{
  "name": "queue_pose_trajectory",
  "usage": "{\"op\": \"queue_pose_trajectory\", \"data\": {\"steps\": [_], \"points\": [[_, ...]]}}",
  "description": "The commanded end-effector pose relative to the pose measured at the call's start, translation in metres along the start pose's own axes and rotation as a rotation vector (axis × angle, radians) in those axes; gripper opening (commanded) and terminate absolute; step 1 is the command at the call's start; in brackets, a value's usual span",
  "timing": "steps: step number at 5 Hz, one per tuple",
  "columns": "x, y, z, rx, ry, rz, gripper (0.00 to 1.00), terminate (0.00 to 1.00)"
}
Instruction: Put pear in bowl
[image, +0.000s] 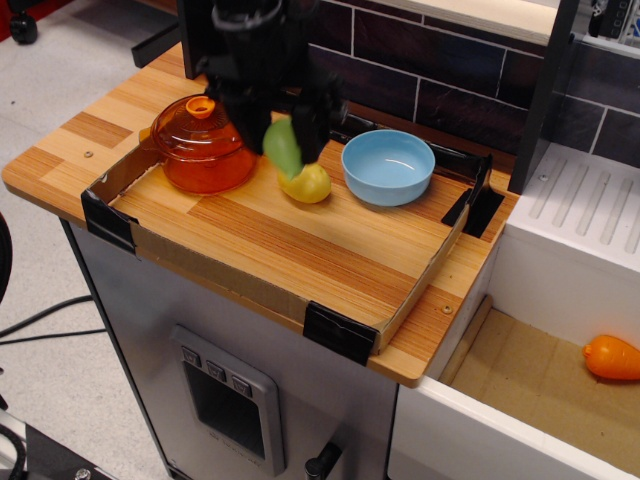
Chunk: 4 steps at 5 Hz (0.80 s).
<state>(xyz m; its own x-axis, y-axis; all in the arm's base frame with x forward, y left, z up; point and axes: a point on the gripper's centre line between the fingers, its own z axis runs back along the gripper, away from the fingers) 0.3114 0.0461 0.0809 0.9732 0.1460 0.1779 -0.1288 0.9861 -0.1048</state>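
Pear in the air, bowl to its right

The gripper (285, 135) is clamped on the pear (283, 147), above the yellow fruit (307, 184). Carry step; next, travel right over the light blue bowl (388, 167), then release.

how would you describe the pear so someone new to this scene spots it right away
Start at the wooden tray on the counter, with the orange lidded pot at its back left and the light blue bowl at its back right. Between them, the black hand holds the pear above the tray. It is pale green and teardrop-shaped, unlike the rounder yellow fruit lying just below it.
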Motion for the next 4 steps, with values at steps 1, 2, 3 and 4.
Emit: {"op": "queue_pose_trajectory", "data": {"steps": [1, 2, 3, 4], "points": [[0.045, -0.008, 0.014, 0.015, -0.144, 0.111, 0.0, 0.0], [0.063, -0.017, 0.003, 0.008, -0.132, 0.116, 0.0, 0.0], [0.071, -0.021, -0.012, 0.029, -0.119, 0.114, 0.0, 0.0], [0.073, -0.024, -0.016, 0.055, -0.121, 0.063, 1.0, 0.0]]}}
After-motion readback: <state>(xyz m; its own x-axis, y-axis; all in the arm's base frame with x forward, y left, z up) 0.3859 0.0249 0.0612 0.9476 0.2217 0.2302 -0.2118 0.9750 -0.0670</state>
